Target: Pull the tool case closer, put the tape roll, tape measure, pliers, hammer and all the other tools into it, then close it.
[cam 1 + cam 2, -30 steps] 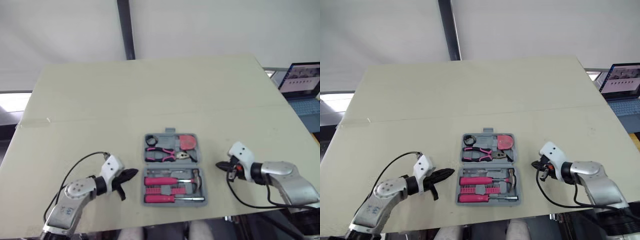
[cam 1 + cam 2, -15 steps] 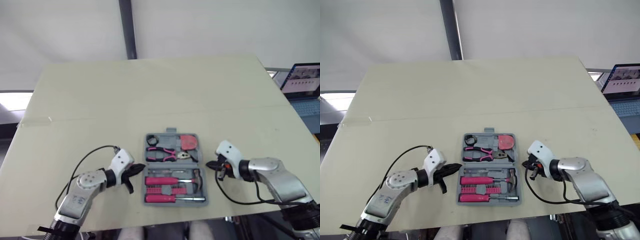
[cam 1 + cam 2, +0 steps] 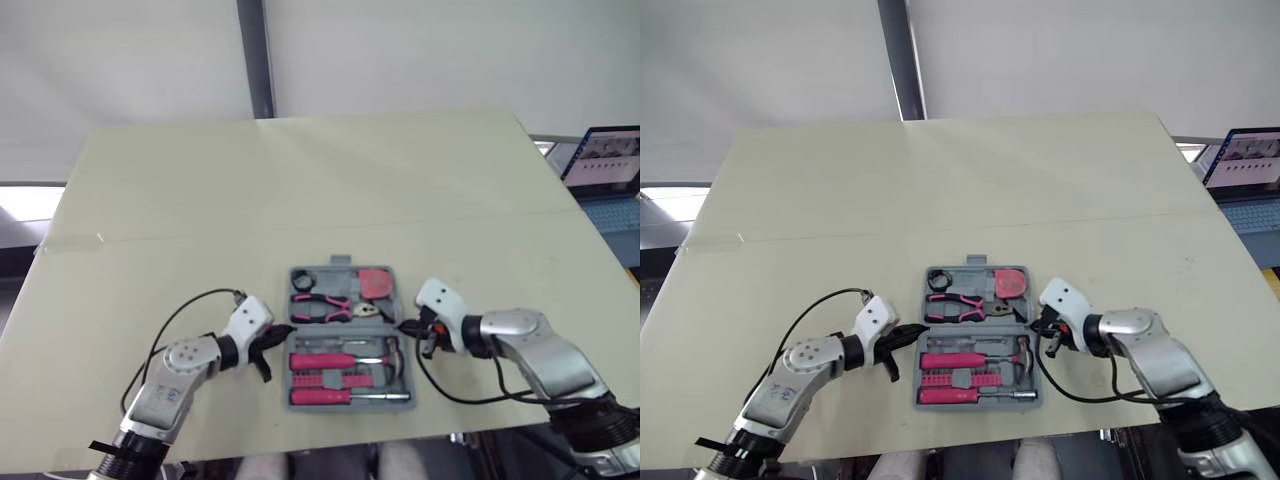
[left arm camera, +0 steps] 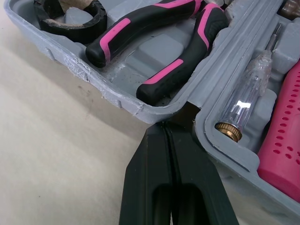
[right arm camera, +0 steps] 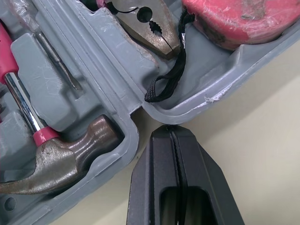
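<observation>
A pale beige counter (image 3: 300, 190) stretches out in front of me, a faint seam (image 3: 200, 238) running across it. Behind it is a plain white wall (image 3: 430, 50) with a dark upright post (image 3: 252, 60). An open laptop (image 3: 603, 160) sits off to my right.

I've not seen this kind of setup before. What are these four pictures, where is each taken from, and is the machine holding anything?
This is a humanoid robot with two arms, each ending in a black two-fingered gripper. The two wide pictures come from cameras on its head, looking down at a beige table. The two close-ups come from a camera on each wrist. On the table an open grey tool case lies flat, holding a tape roll, pliers, a tape measure, a hammer and a pink screwdriver. The left gripper and right gripper are both shut and hold nothing. Each tip sits at the hinge notch on its side of the case.
</observation>
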### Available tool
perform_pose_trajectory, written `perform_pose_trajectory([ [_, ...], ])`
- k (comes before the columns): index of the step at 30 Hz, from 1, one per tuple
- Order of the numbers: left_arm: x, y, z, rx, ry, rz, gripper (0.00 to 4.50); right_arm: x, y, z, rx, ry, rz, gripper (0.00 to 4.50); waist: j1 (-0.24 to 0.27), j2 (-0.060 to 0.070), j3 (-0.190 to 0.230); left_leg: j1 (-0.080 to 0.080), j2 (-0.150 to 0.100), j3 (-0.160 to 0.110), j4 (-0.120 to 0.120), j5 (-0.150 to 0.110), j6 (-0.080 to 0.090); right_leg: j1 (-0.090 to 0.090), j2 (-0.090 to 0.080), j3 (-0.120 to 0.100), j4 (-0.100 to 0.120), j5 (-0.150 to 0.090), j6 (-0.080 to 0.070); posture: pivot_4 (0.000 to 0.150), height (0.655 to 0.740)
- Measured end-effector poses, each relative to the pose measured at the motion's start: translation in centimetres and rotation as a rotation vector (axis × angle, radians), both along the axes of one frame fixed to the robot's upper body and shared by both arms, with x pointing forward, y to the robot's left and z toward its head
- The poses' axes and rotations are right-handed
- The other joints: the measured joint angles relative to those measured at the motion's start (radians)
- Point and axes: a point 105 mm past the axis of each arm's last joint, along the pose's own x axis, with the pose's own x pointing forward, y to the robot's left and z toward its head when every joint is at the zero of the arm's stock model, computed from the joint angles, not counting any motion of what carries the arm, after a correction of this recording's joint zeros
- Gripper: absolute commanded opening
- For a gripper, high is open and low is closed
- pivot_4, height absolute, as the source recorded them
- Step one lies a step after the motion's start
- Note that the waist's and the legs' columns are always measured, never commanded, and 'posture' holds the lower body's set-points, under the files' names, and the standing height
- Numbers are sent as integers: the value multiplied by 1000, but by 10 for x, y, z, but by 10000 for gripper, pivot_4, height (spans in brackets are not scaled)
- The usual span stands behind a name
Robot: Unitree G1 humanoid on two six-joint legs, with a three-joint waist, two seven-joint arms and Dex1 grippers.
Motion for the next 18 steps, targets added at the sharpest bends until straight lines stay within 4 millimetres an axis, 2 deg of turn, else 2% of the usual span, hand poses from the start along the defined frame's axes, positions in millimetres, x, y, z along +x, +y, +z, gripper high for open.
perform_pose_trajectory([
  [6,-5,-3,-2,-9,10,1,512,-1,4,-2,-3,9,15,0,-1,0,0,0,0,0,0,0,0,0,0,0,0,0,0,1500,7400],
  [18,-29,-6,-8,-15,48,-8,512,-8,2,-3,-23,44,59,0,-1,0,0,0,0,0,0,0,0,0,0,0,0,0,0,1500,7400],
])
